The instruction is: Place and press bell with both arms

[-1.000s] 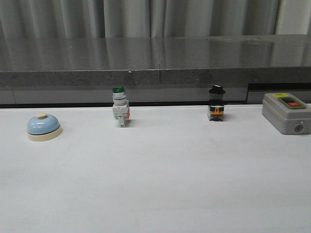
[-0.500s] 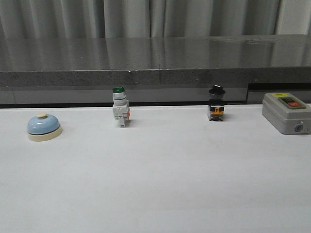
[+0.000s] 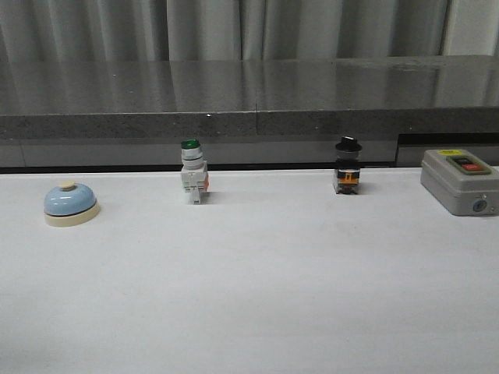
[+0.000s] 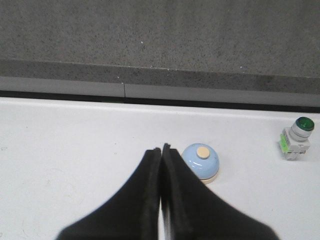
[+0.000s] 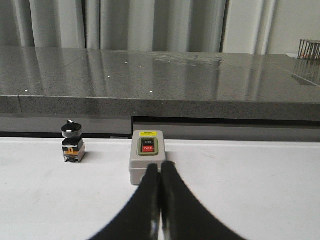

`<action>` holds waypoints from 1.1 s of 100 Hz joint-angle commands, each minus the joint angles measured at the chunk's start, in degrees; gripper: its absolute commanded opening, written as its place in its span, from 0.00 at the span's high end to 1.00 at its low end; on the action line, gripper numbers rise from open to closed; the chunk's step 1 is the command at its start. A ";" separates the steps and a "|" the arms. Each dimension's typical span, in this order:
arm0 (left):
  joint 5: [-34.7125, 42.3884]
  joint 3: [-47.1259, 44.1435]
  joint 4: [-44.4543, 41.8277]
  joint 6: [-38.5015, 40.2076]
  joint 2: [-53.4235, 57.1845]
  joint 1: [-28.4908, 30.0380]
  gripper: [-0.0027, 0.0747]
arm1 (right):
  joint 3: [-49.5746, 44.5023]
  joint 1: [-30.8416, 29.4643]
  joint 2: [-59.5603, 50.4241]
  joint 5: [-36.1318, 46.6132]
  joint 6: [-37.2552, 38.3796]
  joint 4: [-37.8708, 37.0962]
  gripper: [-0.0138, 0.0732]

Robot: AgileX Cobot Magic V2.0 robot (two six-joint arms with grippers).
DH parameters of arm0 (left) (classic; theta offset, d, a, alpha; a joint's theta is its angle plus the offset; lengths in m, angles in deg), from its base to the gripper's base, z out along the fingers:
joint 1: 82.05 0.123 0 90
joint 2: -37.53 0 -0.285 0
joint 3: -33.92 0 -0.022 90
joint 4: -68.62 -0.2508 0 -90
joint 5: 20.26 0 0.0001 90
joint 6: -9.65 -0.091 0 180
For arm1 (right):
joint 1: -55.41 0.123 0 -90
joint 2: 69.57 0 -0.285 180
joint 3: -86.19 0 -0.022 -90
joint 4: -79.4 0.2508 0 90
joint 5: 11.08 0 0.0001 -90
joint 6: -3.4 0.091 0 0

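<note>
The light-blue bell point(image 3: 70, 204) with cream base and cream button stands on the white table at the far left. It also shows in the left wrist view point(image 4: 200, 162), just beside my left gripper point(image 4: 161, 148), which is shut and empty, its fingertips short of the bell. My right gripper point(image 5: 160, 166) is shut and empty, its tips in front of the grey box. Neither arm shows in the front view.
A green-capped white push-button switch point(image 3: 192, 181) point(image 4: 296, 138) and a black-knobbed switch point(image 3: 347, 167) point(image 5: 72, 143) stand along the table's back edge. A grey box with a red button point(image 3: 460, 181) point(image 5: 147, 156) sits at the right. A dark stone ledge point(image 3: 249, 101) runs behind.
</note>
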 commanded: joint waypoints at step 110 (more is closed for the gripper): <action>-26.72 47.52 9.14 -4.90 -52.81 -5.96 0.14 | 0.85 -0.07 -0.91 5.06 -0.27 -0.52 0.91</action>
